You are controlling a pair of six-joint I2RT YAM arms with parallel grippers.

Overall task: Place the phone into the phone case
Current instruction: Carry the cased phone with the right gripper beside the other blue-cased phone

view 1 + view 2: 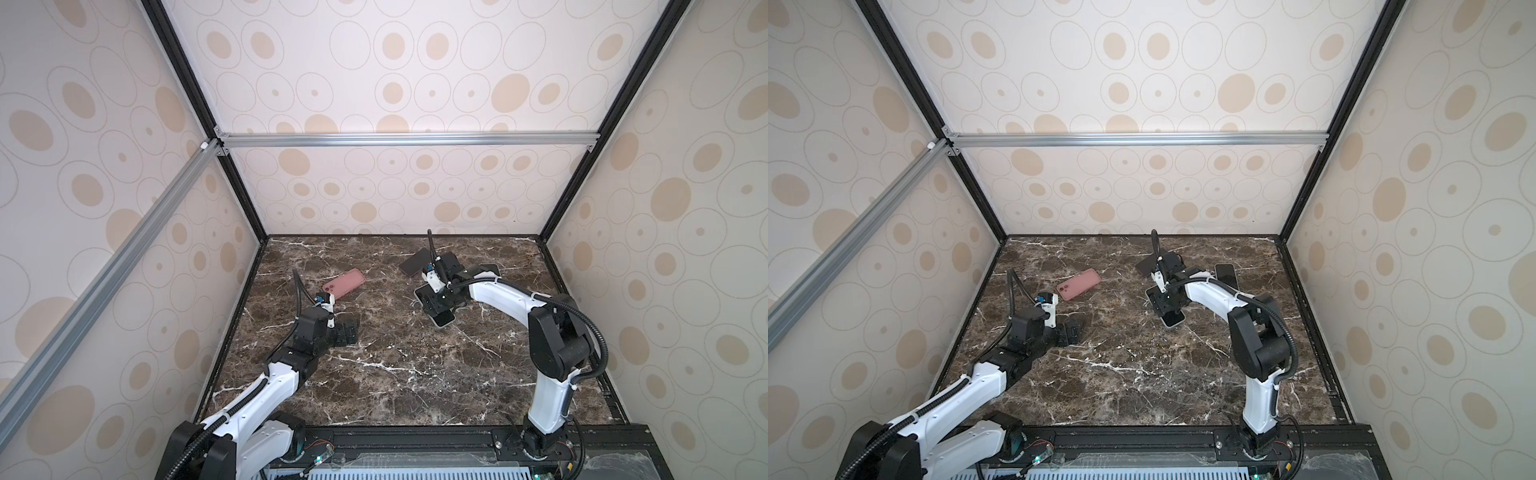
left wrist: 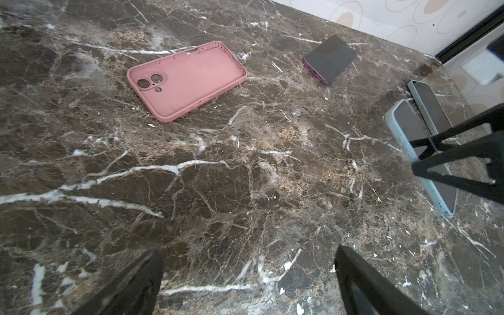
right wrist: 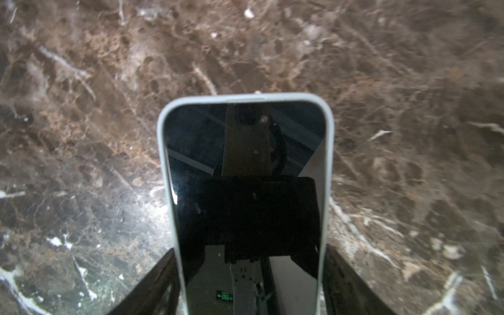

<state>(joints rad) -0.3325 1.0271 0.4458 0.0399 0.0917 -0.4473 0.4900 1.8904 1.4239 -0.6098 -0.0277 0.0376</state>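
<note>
- The pale-edged phone [image 3: 245, 163] is sitting screen up between the jaws of the right gripper [image 3: 249, 251], which are pinching its two long edges; its free end is sticking out past the fingertips
- Whether it is resting on the marble table [image 3: 81, 109] or hanging just clear of it, I cannot tell
- The pink phone case [image 2: 188, 79] is lying hollow side up and empty, well apart from the right jaws and ahead of the left gripper [image 2: 248, 252], whose jaws are standing spread wide with nothing between them
- As I judge it, the pick-up is only getting under way; carrying the phone over, lining it up with the camera cut-outs and pressing it in are all yet to come
- A purple phone [image 2: 328, 58] and another pale-edged phone [image 2: 431, 109] are lying behind the right jaws, uncased too
</note>
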